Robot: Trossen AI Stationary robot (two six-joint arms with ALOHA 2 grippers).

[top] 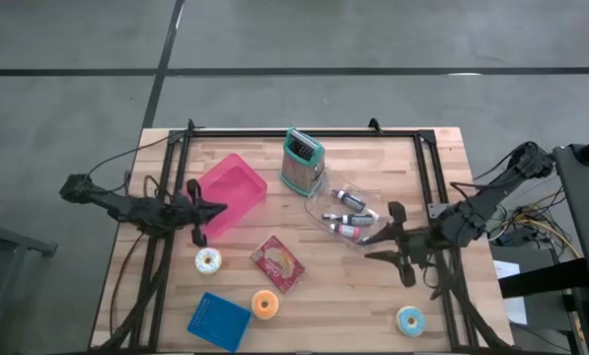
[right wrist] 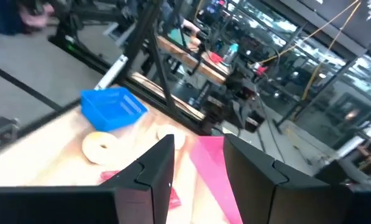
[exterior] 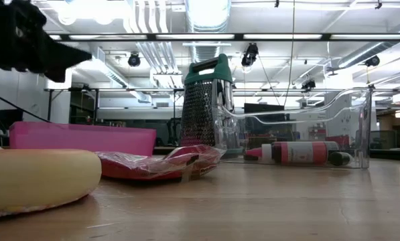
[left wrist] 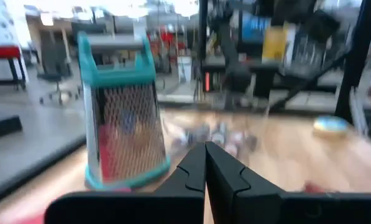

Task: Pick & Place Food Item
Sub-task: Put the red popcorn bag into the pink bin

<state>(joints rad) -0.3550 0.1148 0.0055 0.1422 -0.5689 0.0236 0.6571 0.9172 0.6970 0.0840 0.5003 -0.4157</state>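
Donuts lie scattered on a wooden table (top: 373, 306), placed here relative to the pink tray (top: 231, 191). White-iced donut (top: 208, 260) sits just below the tray, nearest the left gripper (top: 213, 209), which is clenched w/ nothing in it, hovering at the tray's left edge. Orange donut (top: 265, 304) lies further down, beside a blue basket (top: 219, 320). Blue-iced donut (top: 409, 319) lies well apart, far right, below the right gripper (top: 374, 247), whose fingers stand parted, holding nothing. Donuts look light, smooth and rigid, prob. toys; pinching across the ring from outer edge to hole seems the best hold.
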